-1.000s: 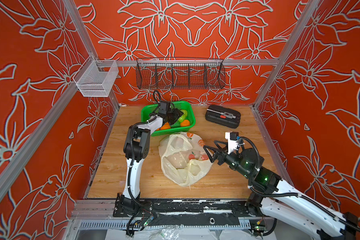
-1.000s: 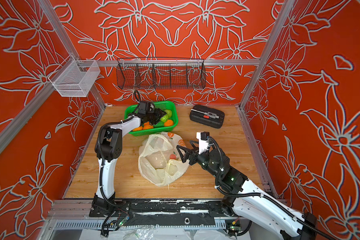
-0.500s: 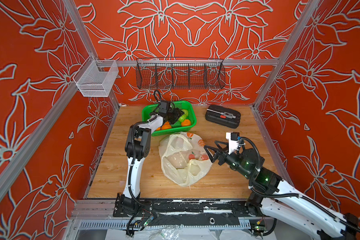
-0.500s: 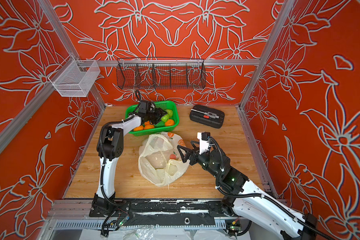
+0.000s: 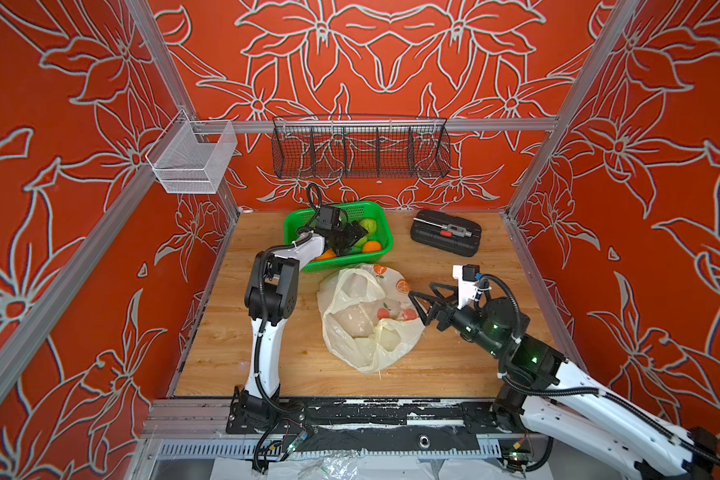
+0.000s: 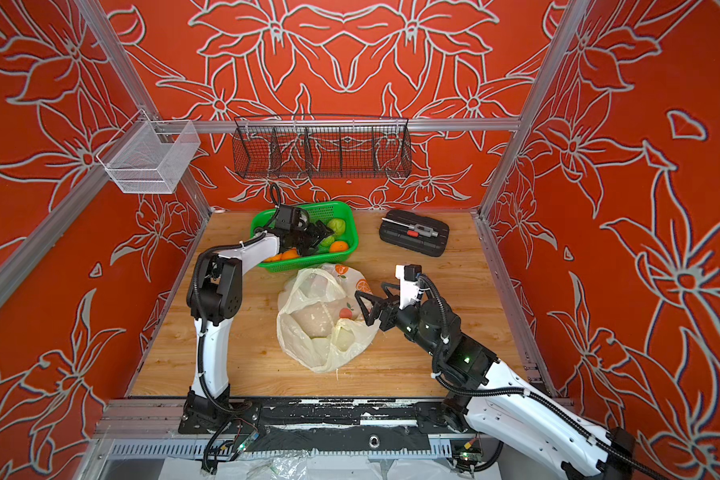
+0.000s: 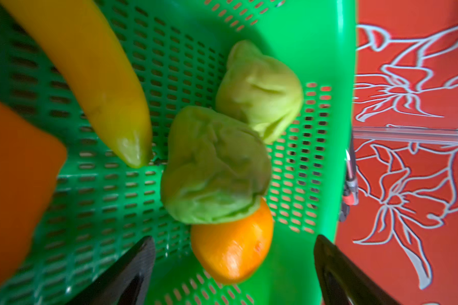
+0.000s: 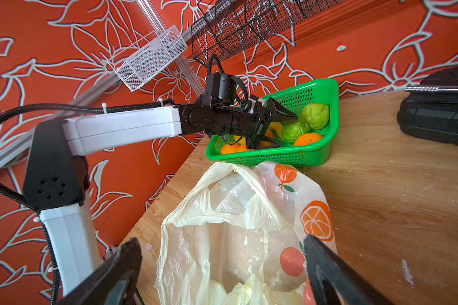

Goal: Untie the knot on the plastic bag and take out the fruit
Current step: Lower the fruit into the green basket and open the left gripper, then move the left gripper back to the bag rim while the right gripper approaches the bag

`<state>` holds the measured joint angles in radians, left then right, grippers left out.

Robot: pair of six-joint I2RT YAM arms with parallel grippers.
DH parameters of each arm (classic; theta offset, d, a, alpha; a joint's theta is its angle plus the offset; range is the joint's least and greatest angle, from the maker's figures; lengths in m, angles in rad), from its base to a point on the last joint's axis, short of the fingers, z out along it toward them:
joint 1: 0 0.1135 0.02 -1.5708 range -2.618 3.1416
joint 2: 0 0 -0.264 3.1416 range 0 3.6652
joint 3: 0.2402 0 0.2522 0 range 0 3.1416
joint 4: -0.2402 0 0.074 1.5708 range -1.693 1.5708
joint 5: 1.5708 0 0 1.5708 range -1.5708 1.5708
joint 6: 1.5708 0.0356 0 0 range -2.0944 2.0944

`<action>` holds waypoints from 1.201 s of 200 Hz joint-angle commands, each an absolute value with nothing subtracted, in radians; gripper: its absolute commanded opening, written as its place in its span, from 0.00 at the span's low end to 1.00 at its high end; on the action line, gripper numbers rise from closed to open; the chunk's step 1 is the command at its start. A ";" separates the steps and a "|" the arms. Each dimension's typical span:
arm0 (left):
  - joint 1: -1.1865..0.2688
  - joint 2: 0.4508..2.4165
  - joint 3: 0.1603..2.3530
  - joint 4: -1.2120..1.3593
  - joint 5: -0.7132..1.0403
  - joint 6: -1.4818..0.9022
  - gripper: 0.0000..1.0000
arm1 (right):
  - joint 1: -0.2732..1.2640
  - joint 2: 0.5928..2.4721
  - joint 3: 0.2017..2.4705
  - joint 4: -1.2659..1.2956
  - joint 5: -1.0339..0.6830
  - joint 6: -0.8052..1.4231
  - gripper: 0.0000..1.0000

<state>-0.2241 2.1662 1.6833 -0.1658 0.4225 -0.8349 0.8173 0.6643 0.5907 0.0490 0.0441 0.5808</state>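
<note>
Wooden surface (image 5: 454,357): the plastic bag (image 5: 362,328) lies slack mid-surface, with fruit (image 5: 371,247) in the green basket (image 5: 350,262) at the back edge. Jaws on the left arm (image 5: 304,249) hang wide and empty above that fruit; those on the right arm (image 5: 491,328) gape at the bag's side. Closing there may pinch only film and drag or tear the bag.

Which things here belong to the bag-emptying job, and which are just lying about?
Job: plastic bag, two green fruits, oranges, banana, green basket holding them.
Lying about: black tool case, black wire rack, white mesh bin.
</note>
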 commanded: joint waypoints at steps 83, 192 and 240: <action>-0.230 1.607 1.362 -0.127 0.377 -0.705 0.98 | 0.812 0.717 0.637 0.031 -0.018 0.664 0.95; -0.601 1.057 1.054 -0.419 0.014 -0.109 0.98 | 0.829 1.033 0.698 0.097 -0.159 0.795 0.87; -0.760 0.923 0.877 -0.415 -0.090 0.269 0.98 | 0.830 1.021 0.657 0.071 -0.120 0.804 0.87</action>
<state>-0.7059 0.9657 0.9360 -0.3950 0.0032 0.0002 0.8249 1.0428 0.6754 0.0647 -0.1390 0.7803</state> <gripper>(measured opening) 0.980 0.871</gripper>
